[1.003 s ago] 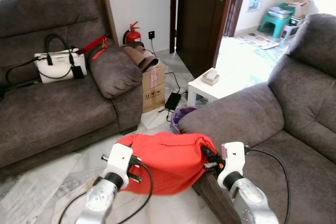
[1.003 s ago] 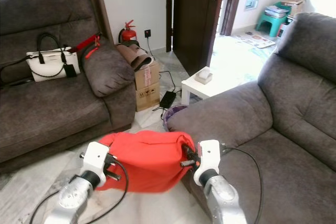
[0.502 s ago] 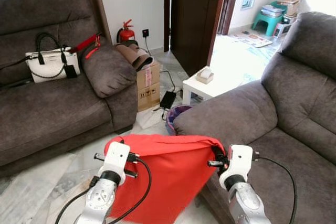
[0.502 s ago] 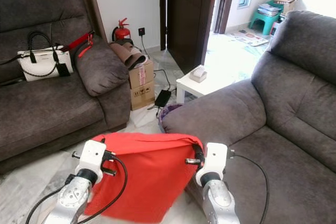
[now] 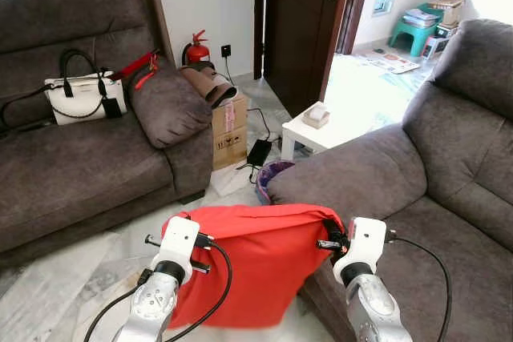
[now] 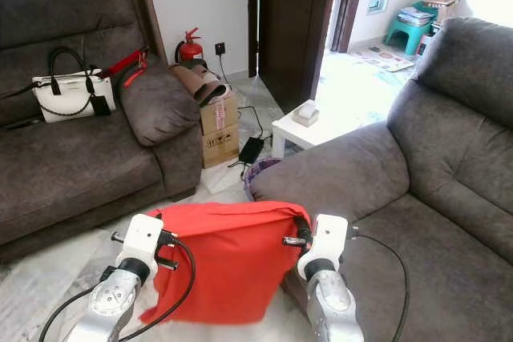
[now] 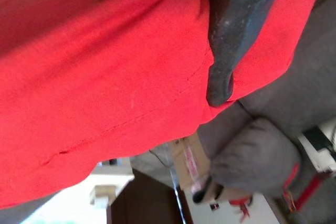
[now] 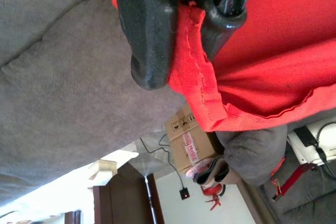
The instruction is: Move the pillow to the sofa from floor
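On the left a dark sofa (image 5: pixel 72 166) carries a white handbag (image 5: pixel 78 98) and a grey cushion (image 5: pixel 164 106), with a cardboard box (image 5: pixel 230 130) just beside its arm. In front of the robot the red pillow (image 5: pixel 252 266) hangs in the air between the two arms, its lower edge off the floor. The left gripper (image 5: pixel 200 242) has its fingers (image 7: pixel 226 40) clamped on the pillow's upper left corner; the wrist view shows a black finger pressed into the red cloth. The right gripper (image 5: pixel 327 243) has its fingers (image 8: pixel 147 30) closed on the seam of the upper right corner. The pillow's long axis runs across, from one gripper to the other, and its body hangs below both. The grey sofa (image 5: pixel 417 198) on the right is the nearer seat: its arm lies just behind the pillow's right end and its cushion begins beside the right arm. So the coming move probably turns on carrying the pillow rightward and up over that edge, with the right arm leading.
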